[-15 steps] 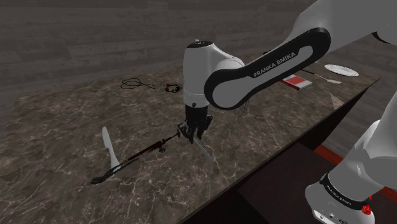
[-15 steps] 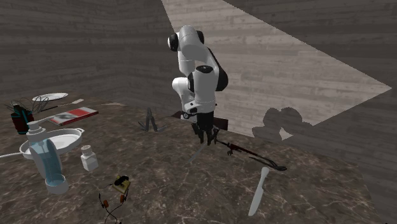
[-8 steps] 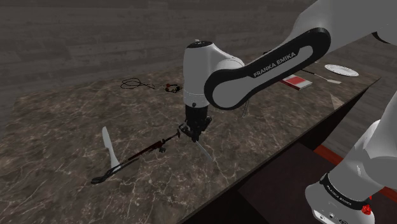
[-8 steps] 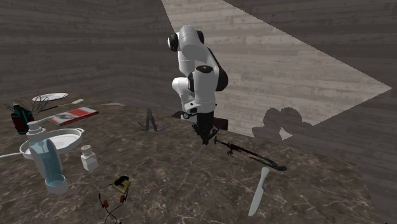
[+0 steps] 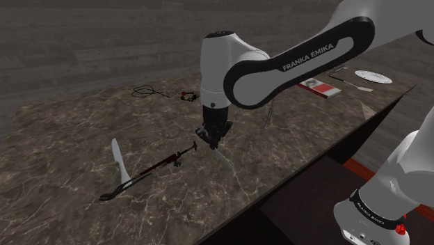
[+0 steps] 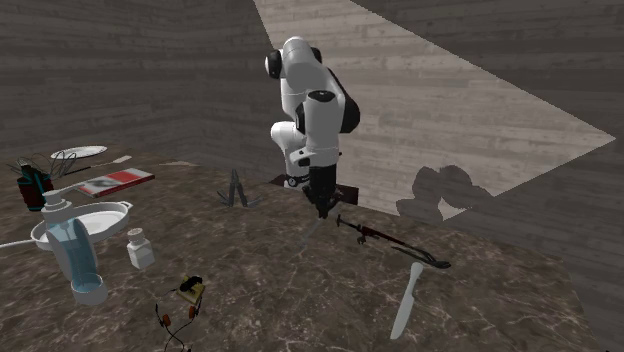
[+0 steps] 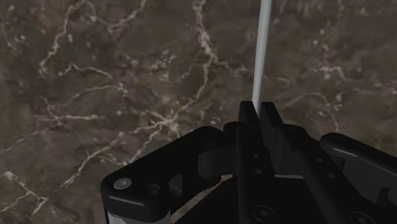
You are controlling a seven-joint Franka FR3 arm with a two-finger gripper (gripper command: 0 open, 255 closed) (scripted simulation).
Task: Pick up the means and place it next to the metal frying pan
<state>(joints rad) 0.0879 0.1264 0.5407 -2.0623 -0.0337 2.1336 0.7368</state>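
Observation:
A thin pale-grey flat strip [image 7: 261,51], like a narrow blade, sticks out from between my black fingers. My gripper [image 7: 259,111] is shut on one end of it. In the shoulder view the gripper [image 5: 213,141] hangs just above the dark marble counter [image 5: 69,132], and the strip [image 5: 224,161] slants down from it toward the counter's front edge. In the second exterior view the gripper [image 6: 321,210] is mid-counter with the strip [image 6: 310,238] below it. The white round frying pan [image 6: 108,213] sits far off at that view's left.
A long dark rod-like tool with a red part [image 5: 147,170] and a white knife [image 5: 119,161] lie close beside the gripper. Farther off are a black cable [image 5: 147,91], folding pliers [image 6: 236,190], a red book [image 6: 115,181], a pill bottle [image 6: 139,248], a blue jug [image 6: 78,255] and a plate [image 5: 372,75].
The fingers, open around the strip one second ago, have shut on it. The hand has since risen a little, lifting the held end.

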